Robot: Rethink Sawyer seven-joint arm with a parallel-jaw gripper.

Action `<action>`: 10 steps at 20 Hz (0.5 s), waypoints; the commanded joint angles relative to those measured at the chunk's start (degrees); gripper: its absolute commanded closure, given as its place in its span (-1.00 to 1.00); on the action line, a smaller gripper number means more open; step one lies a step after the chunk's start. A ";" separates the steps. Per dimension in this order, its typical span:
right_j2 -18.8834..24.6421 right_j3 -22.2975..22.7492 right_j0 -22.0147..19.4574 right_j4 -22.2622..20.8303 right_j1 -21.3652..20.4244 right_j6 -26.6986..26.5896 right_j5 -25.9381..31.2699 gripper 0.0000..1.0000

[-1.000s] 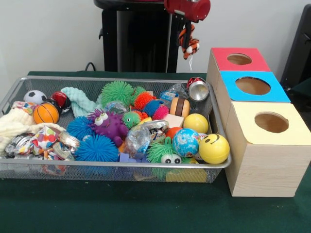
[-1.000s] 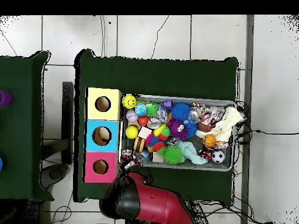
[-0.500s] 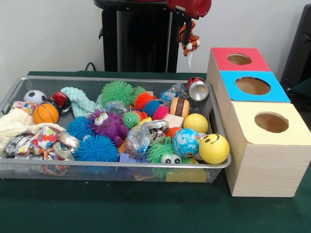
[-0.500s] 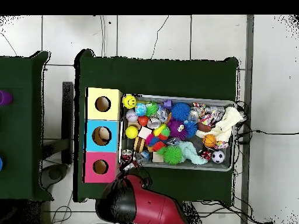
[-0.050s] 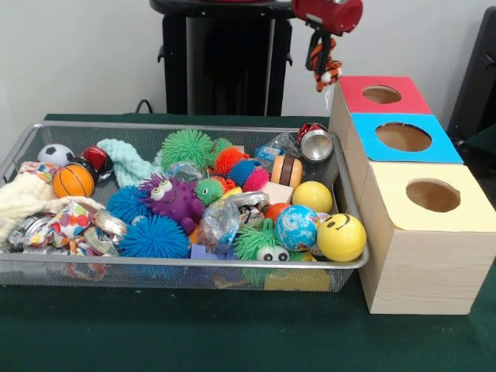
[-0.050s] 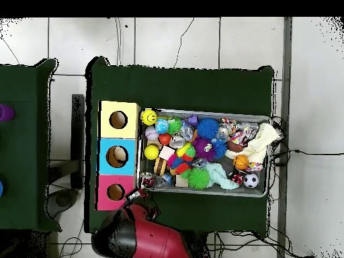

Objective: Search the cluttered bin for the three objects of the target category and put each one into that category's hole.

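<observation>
Rightward in the front view, toward the boxes, is where the gripper (image 5: 323, 56) has travelled since a second ago, carrying the tiger (image 5: 326, 68) with it; nothing in the bin (image 5: 186, 263) has shifted. The gripper is closed on the tiger, a small striped plush, which hangs in the air just beside the red box (image 5: 381, 94), close to its far-left corner and not yet over its hole (image 5: 381, 94). From overhead the arm (image 6: 144, 235) covers most of this, with the toy hardly visible at the red box's edge.

As a judgement, one delivery is in hand: the toy is out of the bin and nearly at the red box, but still short of the opening, so the release is yet to come. Overhead, a pale shape shows inside the blue box (image 6: 118, 156) hole; what it is cannot be told. The holes in the red box and yellow box (image 5: 431, 195) look empty. How many target items are already sorted cannot be read; the bin remains crowded with balls, spiky toys and cloth, so more searching probably lies ahead.
</observation>
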 commanded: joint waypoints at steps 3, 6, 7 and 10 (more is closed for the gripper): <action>-1.62 -2.13 6.11 10.17 7.17 18.07 -3.80 1.00; -3.56 -3.66 9.53 13.04 8.75 18.21 -2.54 1.00; -4.43 -4.17 10.68 13.88 9.20 18.22 -1.95 1.00; -5.55 -4.75 12.93 16.38 10.16 18.22 -1.67 1.00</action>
